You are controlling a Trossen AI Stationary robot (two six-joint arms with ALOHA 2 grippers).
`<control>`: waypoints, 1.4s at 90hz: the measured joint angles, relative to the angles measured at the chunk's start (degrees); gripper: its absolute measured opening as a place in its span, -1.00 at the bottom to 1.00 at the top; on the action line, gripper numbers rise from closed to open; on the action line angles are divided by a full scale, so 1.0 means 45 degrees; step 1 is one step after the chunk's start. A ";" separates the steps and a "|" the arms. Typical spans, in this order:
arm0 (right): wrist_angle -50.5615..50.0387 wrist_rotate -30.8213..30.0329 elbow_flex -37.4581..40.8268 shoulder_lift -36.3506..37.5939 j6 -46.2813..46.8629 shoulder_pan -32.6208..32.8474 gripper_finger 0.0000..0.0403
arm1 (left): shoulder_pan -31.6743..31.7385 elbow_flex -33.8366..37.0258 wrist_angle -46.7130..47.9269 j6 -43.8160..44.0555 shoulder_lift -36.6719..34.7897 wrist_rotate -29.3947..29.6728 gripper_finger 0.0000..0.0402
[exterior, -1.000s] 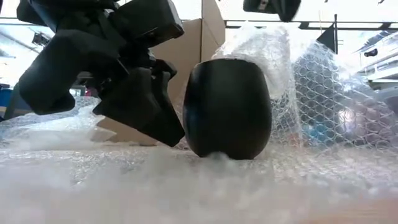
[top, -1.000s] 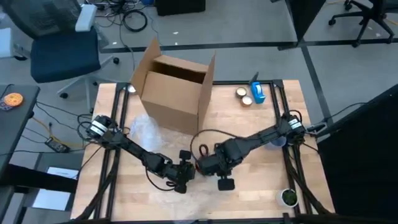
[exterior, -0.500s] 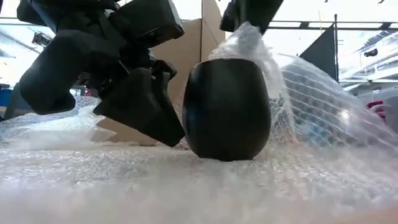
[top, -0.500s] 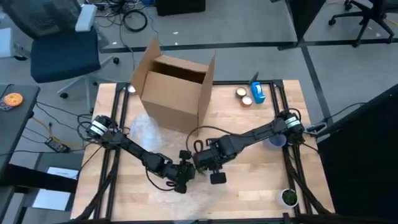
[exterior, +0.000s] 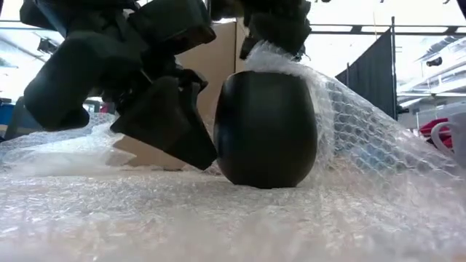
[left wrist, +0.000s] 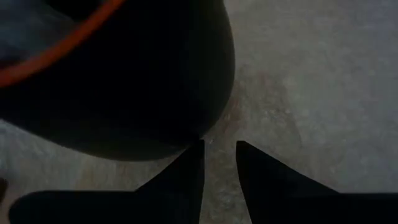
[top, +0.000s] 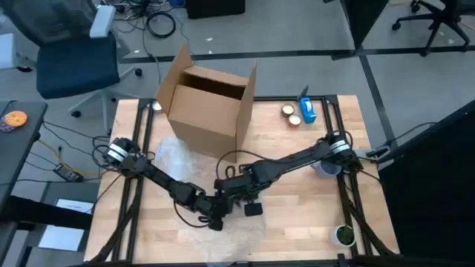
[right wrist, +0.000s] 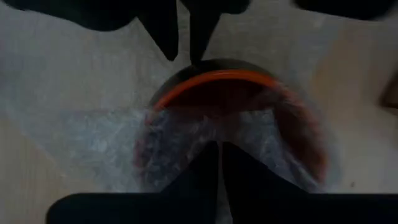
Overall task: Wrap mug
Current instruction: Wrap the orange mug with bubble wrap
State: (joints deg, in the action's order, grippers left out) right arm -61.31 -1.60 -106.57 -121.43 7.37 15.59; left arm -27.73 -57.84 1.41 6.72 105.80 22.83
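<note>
Fingers of my right gripper are pinched together on a fold of bubble wrap, holding it over the rim of the mug. From the right wrist view I see the mug's orange inner rim partly veiled by the clear plastic. On my left gripper the fingers sit nearly closed, a thin gap between them and nothing held there, their tips just beside the mug's dark rounded wall.

From the low view, the black mug stands upright on the bubble wrap sheet, with the left gripper close against its side and the right gripper above its rim. The sheet drapes down from the rim and slopes away on the side opposite the left gripper.

From overhead, both grippers meet near the table's front middle. An open cardboard box stands farther back.
</note>
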 joint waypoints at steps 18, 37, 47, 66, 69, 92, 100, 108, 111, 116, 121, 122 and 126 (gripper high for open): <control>-0.0068 0.0372 0.0001 -0.0568 -0.0388 -0.0146 -1.00 | -0.0029 0.0029 0.0091 0.0039 0.0010 -0.0071 -0.61; -0.0339 0.0405 -0.0147 -0.0573 -0.0466 -0.0154 -1.00 | -0.0028 0.0029 0.0058 0.0019 0.0015 -0.0091 -0.61; -0.1124 0.0245 -0.0765 -0.0495 -0.0454 -0.0159 -1.00 | 0.0007 -0.0001 -0.0089 0.0036 0.0007 -0.0014 -0.61; -0.2323 0.0013 -0.2593 -0.0271 -0.0339 0.0067 -1.00 | 0.0015 -0.0015 -0.0040 0.0050 0.0000 -0.0011 -0.61; -0.2521 0.0017 -0.2851 -0.0272 -0.0300 0.0128 -1.00 | 0.0015 -0.0015 -0.0005 0.0074 0.0000 -0.0013 -0.61; -0.2298 0.1891 -0.3630 -0.0257 0.0107 0.0633 -1.00 | 0.0005 -0.0010 0.0057 0.0208 0.0000 -0.0034 -0.61; -0.2133 0.1914 -0.3534 -0.0272 0.0107 0.0801 -1.00 | 0.0005 -0.0010 0.0049 0.0223 0.0000 -0.0036 -0.61; -0.1728 0.1978 -0.3118 -0.0259 0.0104 0.0901 -1.00 | 0.0005 -0.0010 0.0041 0.0226 0.0000 -0.0043 -0.61; -0.1721 0.1973 -0.2963 -0.0273 0.0104 0.0904 -1.00 | 0.0005 -0.0010 0.0044 0.0227 0.0000 -0.0043 -0.61; -0.1673 0.1960 -0.2734 -0.0281 0.0104 0.0896 -1.00 | 0.0005 -0.0010 0.0039 0.0228 0.0000 -0.0043 -0.61; -0.1447 0.1949 -0.2443 -0.0262 0.0107 0.0845 -1.00 | 0.0005 -0.0010 0.0039 0.0228 0.0000 -0.0048 -0.61; -0.1396 0.1933 -0.2382 -0.0262 0.0108 0.0836 -1.00 | 0.0002 -0.0010 0.0042 0.0228 0.0000 -0.0048 -0.61; -0.1311 0.1813 -0.2211 -0.0276 0.0200 0.0780 -1.00 | 0.0002 -0.0010 0.0046 0.0228 0.0000 -0.0048 -0.61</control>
State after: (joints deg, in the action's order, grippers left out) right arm -67.21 6.56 -116.52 -122.67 8.27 19.10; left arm -27.71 -57.89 1.62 7.75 105.80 22.61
